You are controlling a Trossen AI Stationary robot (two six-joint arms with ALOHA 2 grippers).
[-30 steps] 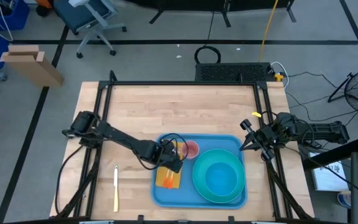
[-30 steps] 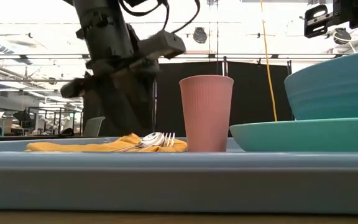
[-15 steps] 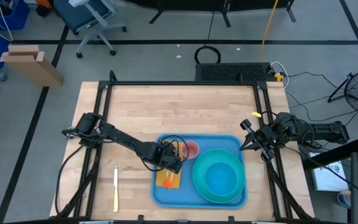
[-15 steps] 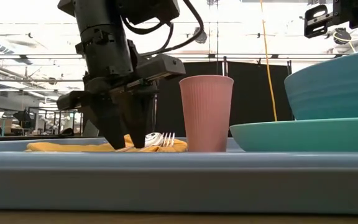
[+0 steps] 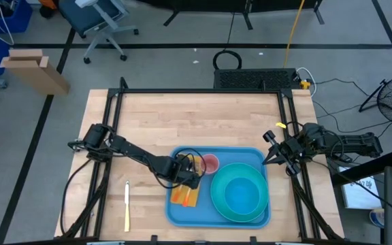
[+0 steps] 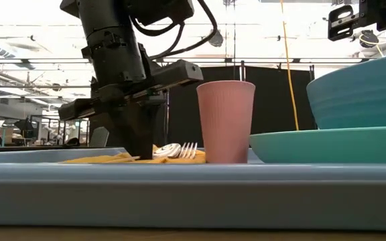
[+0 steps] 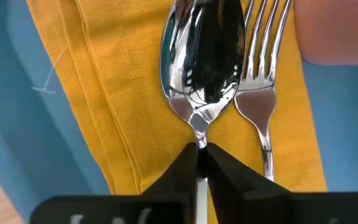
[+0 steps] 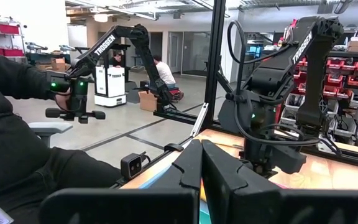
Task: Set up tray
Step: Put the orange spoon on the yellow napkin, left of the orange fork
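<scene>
Tray setup is under way: we find the light-blue tray lying flat on the wooden surface, directly under the left pincer and well apart from the right pincer, which waits at the surface's edge beyond the tray's far short side.

We judge the tray to be stiff, light moulded plastic with a smooth, somewhat slippery face. Loaded as it is, it should be taken by the low raised rim, preferably at both short sides, and kept level so that the upright cup cannot tip.

The left pincer stands over the yellow napkin. In the left wrist view its fingers are clamped on the handle of the spoon, just behind the bowl. The fork lies just beside the spoon, on the side nearer the cup. The right pincer's fingers are pressed together on nothing.

We count the following items:
- one tray;
- one napkin, on the tray;
- one spoon and one fork, both on the napkin;
- one pink cup, upright, just beyond the left pincer;
- one teal plate;
- one teal bowl, resting on the plate;
- one knife, on the bare surface, off the tray, on the left arm's side.

We judge that the knife is not yet placed.
</scene>
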